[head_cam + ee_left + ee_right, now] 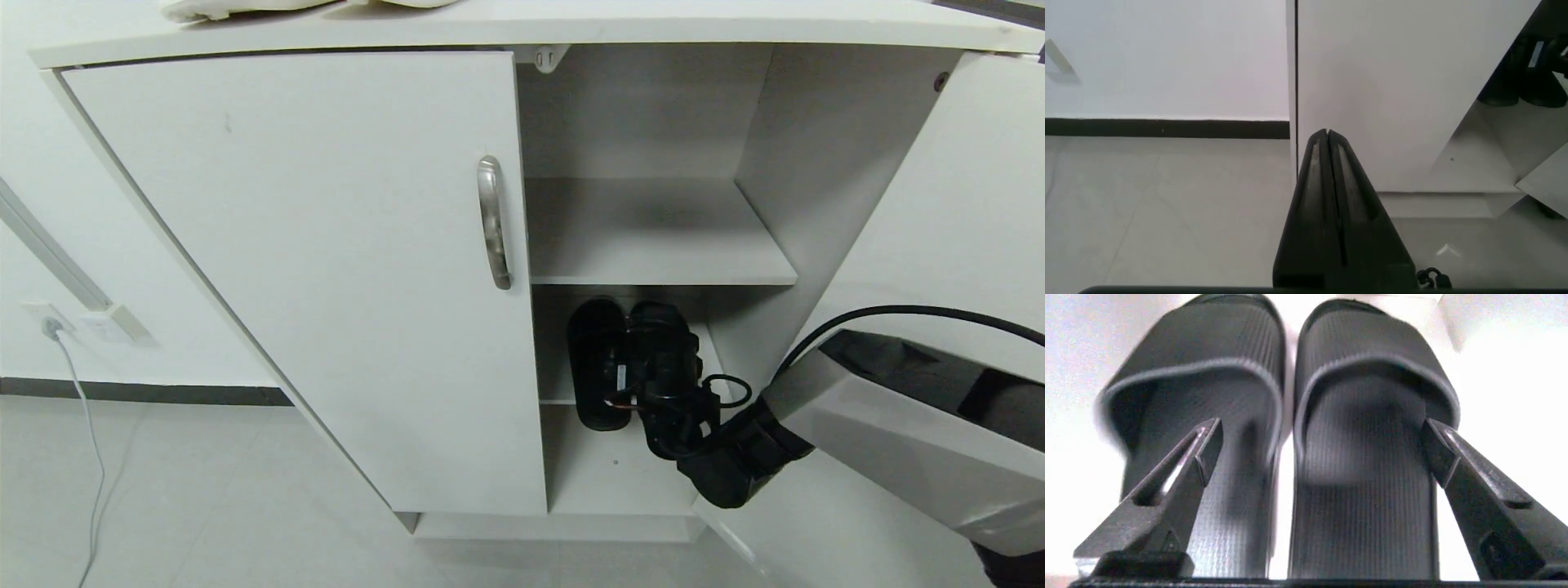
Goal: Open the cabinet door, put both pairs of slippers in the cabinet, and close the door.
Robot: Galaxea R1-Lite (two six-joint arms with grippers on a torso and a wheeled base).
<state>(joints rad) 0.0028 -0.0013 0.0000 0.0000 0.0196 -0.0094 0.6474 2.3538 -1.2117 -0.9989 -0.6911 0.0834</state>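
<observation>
Inside a white cabinet (784, 163), on the 2nd shelf down (553, 388), sits a pair of black slippers (598, 359). They lie side by side, toes toward the back, heel ends reaching over the shelf's front edge. The right hand (1323, 441) is at the pair, released: its two fingers (1196, 461) are spread wide, one over the footbed of one slipper, the other by the outer edge of its mate, gripping nothing. The right door (963, 204) is open. The left door (310, 269) is shut, w/ a vertical metal handle (493, 222). A top shelf (653, 245) sits above the slippers.

Writing: one small pale tag (620, 377) by the right hand's body, too small to read.

Views differ. Head cam gives the whole cabinet front. It also shows cream soft shapes (212, 8) on the cabinet top, cropped at the edge, so can't tell what they are. Off to the left is a wall socket (49, 325) w/ a cable running down to the tiled floor (204, 506).

Right wrist cam gives the slippers' ribbed straps and soles close up.

Left wrist cam gives the left hand (1327, 135), clenched, fingers pressed flat together w/ nothing btwn them. It is low over the floor, facing the shut door's outer face. The slippers appear there as dark shapes past the door's edge.
</observation>
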